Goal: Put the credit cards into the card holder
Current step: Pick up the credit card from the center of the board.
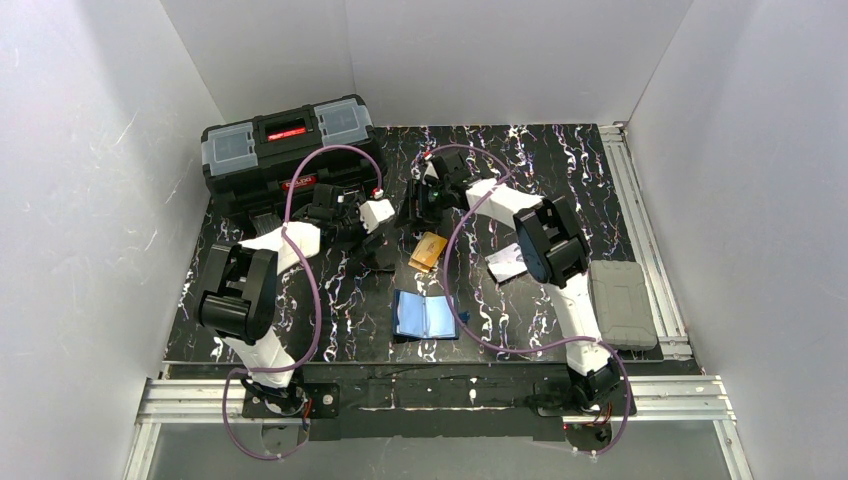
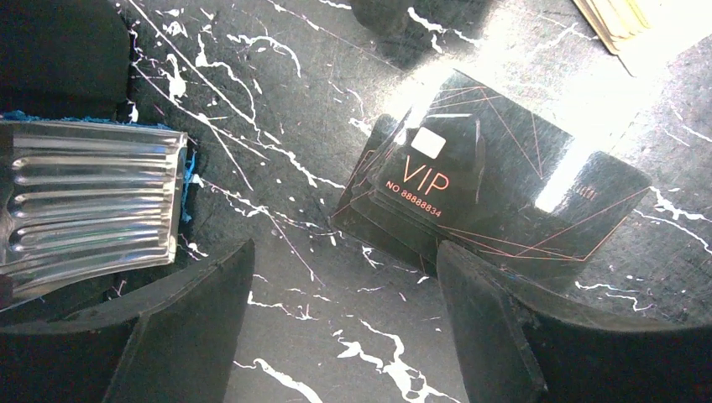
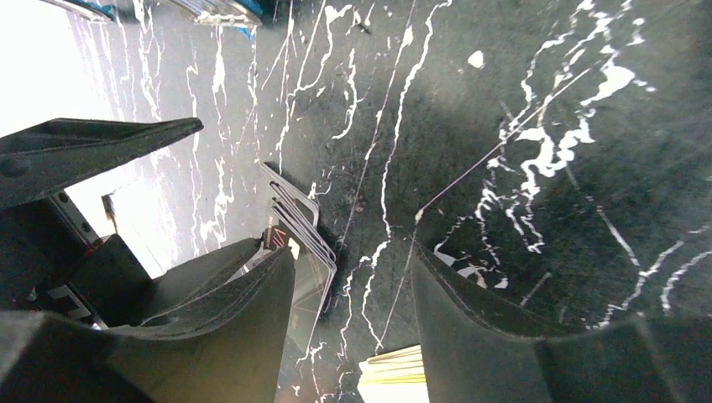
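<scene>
Seen from above, a black marbled table (image 1: 600,190) is boxed in by white walls (image 1: 90,150) at 9, 12 and 3 o'clock. A metal rail (image 1: 640,200) runs along the table's 3 o'clock edge. A black toolbox (image 1: 285,150) fills the 10 o'clock corner, and a grey case (image 1: 622,302) lies on the edge at 4 o'clock. The widest bare stretch of table is at 1 to 2 o'clock. The wallet (image 1: 425,315) lies open and flat just toward 6 o'clock from centre, near the front edge, with its light-blue inside facing up. Its long axis runs 9 to 3 o'clock and its fold runs 12 to 6. A stack of orange cards (image 1: 428,250) rests at centre, just apart from the wallet at its 12 o'clock, with its long axis roughly 1 to 7 o'clock. A white card (image 1: 503,262) lies at their 3 o'clock, partly hidden by the right arm (image 1: 545,245). Black cards (image 2: 487,193), loosely fanned, lie flat at the orange cards' 9 o'clock. The left pincer (image 2: 344,260) hangs at the black cards' edge, fingers spread and pinching nothing. The right pincer (image 3: 353,256) is over bare table just beside the black and orange cards, fingers spread and holding nothing.
</scene>
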You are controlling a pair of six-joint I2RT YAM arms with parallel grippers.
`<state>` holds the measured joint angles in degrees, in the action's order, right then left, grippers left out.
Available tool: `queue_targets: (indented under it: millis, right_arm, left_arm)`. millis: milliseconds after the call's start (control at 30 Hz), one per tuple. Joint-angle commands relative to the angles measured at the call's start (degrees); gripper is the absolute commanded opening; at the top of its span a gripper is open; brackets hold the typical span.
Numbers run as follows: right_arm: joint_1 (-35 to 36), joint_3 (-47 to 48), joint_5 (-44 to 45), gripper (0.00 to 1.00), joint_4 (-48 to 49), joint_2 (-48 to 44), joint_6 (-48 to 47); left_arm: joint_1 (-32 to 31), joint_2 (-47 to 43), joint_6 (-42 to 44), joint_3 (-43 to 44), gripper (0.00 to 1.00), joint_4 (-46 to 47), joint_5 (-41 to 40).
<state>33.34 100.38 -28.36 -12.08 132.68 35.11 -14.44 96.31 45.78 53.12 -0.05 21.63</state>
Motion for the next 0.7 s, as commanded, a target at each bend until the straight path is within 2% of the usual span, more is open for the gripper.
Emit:
queue_targets:
  millis: [0, 300, 667]
  right_arm:
    - [2.13, -1.28, -0.23, 0.60, -1.64, -3.20, -1.43]
    - [5.00, -4.08, -1.27, 0.57, -0.25, -3.92, -0.53]
    - [5.14, -7.30, -3.35, 0.51, 1.73, -4.51, 3.45]
  left_arm:
    - [-0.21, 0.17, -0.89, 1.83, 0.78, -1.97, -1.00]
    - [-0.08, -0.69, -3.61, 3.00, 0.78, -2.32, -1.40]
    - [-0.15, -0.05, -3.39, 2.12, 0.77, -1.80, 0.18]
